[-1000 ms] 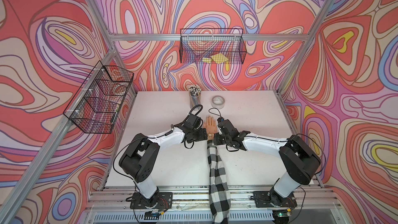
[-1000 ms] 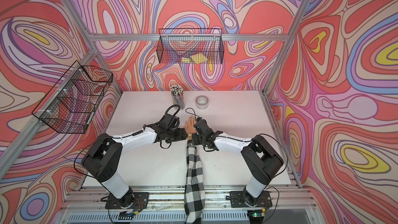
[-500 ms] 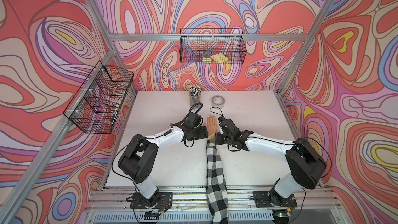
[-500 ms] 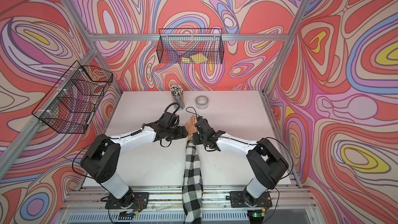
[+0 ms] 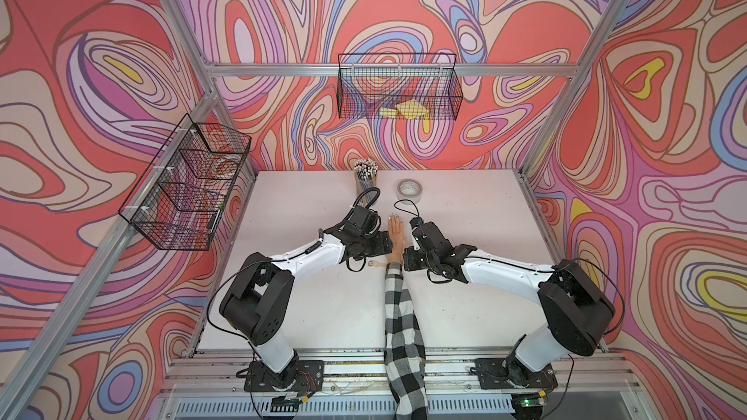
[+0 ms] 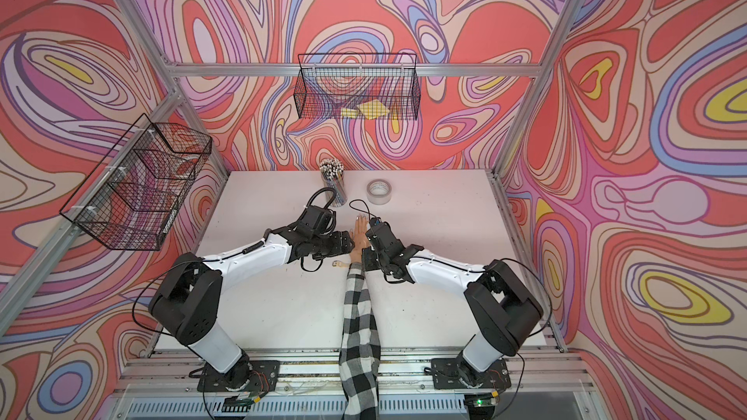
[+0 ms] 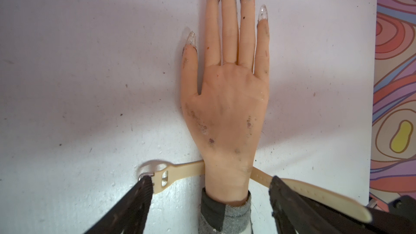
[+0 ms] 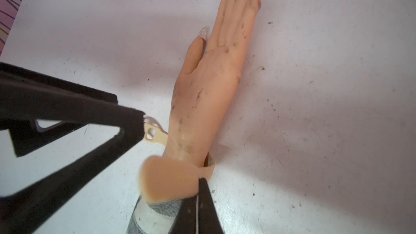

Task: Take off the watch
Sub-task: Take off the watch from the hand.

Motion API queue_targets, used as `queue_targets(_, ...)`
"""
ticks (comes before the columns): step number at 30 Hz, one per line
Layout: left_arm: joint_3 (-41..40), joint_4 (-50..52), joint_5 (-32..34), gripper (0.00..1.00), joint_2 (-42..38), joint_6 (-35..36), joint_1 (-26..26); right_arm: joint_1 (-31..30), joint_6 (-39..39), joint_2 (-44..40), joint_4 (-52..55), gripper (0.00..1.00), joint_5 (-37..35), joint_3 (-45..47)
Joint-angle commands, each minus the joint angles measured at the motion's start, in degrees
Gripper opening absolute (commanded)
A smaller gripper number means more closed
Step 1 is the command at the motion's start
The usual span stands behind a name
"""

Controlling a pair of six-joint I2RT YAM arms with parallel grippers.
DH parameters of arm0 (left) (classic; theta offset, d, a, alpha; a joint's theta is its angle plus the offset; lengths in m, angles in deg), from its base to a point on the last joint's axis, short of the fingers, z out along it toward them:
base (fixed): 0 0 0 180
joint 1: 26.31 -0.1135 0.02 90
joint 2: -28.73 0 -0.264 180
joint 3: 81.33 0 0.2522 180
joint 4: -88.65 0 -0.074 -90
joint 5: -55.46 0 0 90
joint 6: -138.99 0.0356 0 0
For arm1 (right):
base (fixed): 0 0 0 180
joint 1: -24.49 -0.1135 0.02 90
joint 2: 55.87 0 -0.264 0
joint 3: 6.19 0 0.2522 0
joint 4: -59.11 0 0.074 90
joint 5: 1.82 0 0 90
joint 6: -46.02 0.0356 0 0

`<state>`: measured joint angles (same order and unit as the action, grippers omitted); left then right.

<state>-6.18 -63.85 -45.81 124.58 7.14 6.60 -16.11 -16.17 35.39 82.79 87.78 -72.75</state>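
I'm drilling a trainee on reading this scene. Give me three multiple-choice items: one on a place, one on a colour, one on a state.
1. Where on the table is the tape roll? A near edge; B far edge, beside the pencil cup; C the middle.
2. The sleeve is: A plain red; B blue-striped; C black-and-white check.
3. The watch strap is: A undone, running under the wrist; B buckled round the wrist; C off, beside the tape roll.
Key: 1 B, the roll stands by the cup at the back; 2 C, checks show in both top views; 3 A, one end lies free while the right pincer clamps the other.
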Motion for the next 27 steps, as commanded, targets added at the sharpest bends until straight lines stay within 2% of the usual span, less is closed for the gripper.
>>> queue_targets(1,0.3,-0.6,-0.1,0.83,0.5,-0.8,-0.2,-0.3,0.8,-1.5,0.2,0.0,-0.4,0.1)
queue_targets(13,-2.7,-0.3,1.5,0.85,-1.0,-0.2,-0.2,-0.2,4.2,-4.2,4.9,0.0,0.1,-4.7)
queue_targets(27,-2.7,0.8,2.4,0.9,-2.2,0.8,-0.2,0.3,7.7,-11.2,11.7,0.0,-3.6,-7.9)
